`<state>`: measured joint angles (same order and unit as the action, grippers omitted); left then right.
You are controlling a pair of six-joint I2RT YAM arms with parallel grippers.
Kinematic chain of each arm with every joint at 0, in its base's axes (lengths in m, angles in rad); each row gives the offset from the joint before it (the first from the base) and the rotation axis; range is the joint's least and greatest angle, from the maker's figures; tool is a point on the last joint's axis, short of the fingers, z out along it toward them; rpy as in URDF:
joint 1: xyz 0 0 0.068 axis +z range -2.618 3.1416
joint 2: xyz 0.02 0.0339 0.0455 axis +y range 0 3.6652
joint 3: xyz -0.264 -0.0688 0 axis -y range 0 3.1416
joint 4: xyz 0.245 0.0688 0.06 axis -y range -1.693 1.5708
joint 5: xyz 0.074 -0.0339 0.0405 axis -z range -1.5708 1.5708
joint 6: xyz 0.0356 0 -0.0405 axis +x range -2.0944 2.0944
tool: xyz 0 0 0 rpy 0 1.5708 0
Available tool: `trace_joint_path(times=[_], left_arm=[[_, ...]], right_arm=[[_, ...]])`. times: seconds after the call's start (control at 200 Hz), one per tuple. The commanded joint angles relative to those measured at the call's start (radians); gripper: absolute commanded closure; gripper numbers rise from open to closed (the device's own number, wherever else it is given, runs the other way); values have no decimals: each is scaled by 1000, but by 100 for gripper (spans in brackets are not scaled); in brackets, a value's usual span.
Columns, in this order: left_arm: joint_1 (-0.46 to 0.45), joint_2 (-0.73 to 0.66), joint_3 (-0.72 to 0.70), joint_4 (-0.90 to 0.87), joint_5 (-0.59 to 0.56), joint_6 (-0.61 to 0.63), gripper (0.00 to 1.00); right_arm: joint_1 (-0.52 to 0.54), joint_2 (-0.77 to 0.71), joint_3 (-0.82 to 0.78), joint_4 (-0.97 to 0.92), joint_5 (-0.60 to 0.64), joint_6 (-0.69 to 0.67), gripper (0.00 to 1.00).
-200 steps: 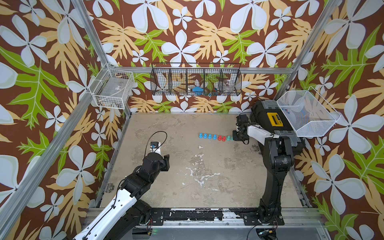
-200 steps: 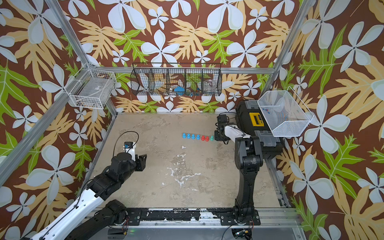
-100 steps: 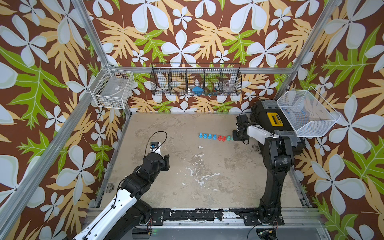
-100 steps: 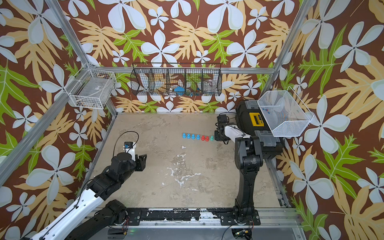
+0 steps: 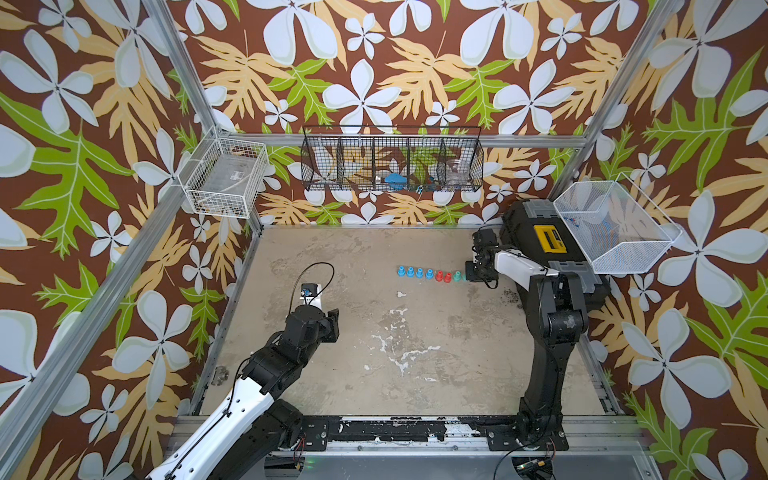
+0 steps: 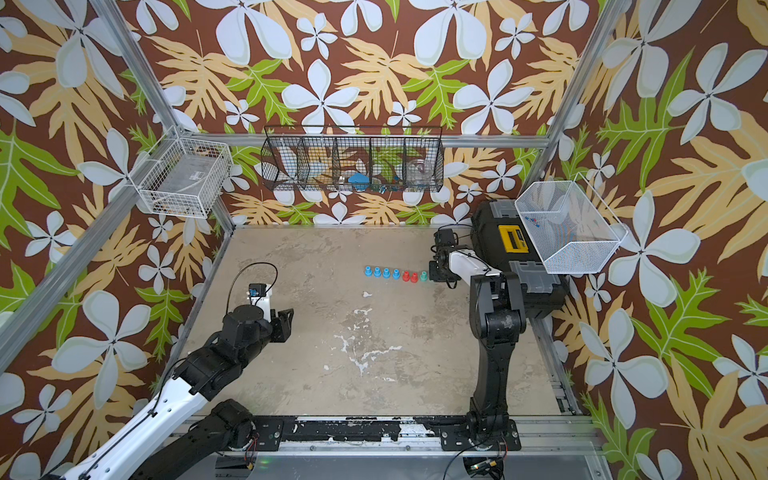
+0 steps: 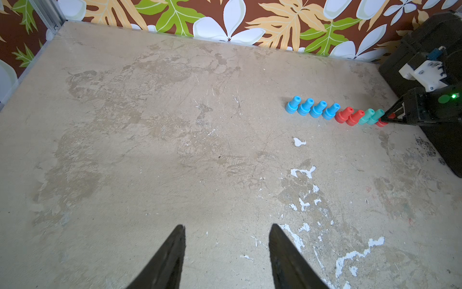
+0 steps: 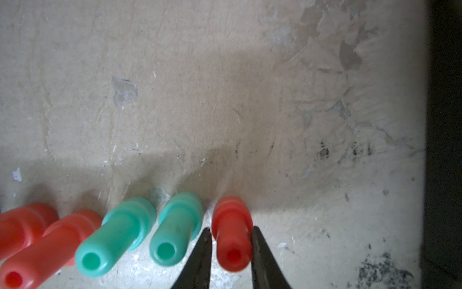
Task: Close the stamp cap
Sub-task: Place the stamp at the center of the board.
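Straddling the red stamp (image 8: 232, 232), last in the row on the table (image 8: 225, 100), my right jaws stood narrowly parted; whether they gripped, I couldn't tell. My left jaws hung apart, empty. Straight-down pressure seemed best, sparing the teal stamp (image 8: 175, 230) alongside.

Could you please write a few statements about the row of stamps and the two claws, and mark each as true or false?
1. Four blue stamps stand together at one end of the row. True.
2. The left claw holds a teal stamp. False: it is open and empty, over bare table, far from the row.
3. The right claw straddles a red stamp at the row's other end. True.
4. The two teal stamps lie toppled on their sides. False: they stand upright in the row.
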<state>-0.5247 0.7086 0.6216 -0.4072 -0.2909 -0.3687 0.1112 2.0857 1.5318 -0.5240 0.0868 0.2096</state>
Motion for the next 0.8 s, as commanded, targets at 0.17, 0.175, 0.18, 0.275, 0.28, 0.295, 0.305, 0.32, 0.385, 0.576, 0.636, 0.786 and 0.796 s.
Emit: trace_joint_path(times=[0.17,0.175,0.18,0.275,0.28,0.295,0.305,0.32,0.385,0.576,0.636,0.786,0.796], left_arm=[[2,2,2,10,-3,4,44],[2,2,2,10,-3,4,44],[2,2,2,9,-4,4,44],[2,1,1,10,-3,4,44],[2,0,2,10,-3,3,44],[2,1,1,10,-4,4,44],[2,1,1,10,-4,4,44],[2,2,2,10,-4,3,44],[2,1,2,10,-3,4,44],[2,2,1,10,-3,4,44],[2,2,3,10,-4,4,44],[2,4,1,10,-5,4,44],[2,4,1,10,-5,4,44]], right_arm=[[0,-35,0,-9,24,13,71],[1,-37,0,-10,24,13,71],[1,-37,0,-10,24,14,71],[1,-59,-7,-11,21,15,70],[0,-60,-8,-12,21,14,70],[1,-64,-7,-13,21,14,70],[1,-66,-9,-14,21,15,70],[1,-70,-10,-15,21,17,70],[1,-93,-23,-16,15,17,70],[6,-193,-83,-5,1,29,70],[14,-230,-103,0,0,30,70],[30,-317,-147,4,0,33,69],[32,-323,-150,5,-1,32,69]])
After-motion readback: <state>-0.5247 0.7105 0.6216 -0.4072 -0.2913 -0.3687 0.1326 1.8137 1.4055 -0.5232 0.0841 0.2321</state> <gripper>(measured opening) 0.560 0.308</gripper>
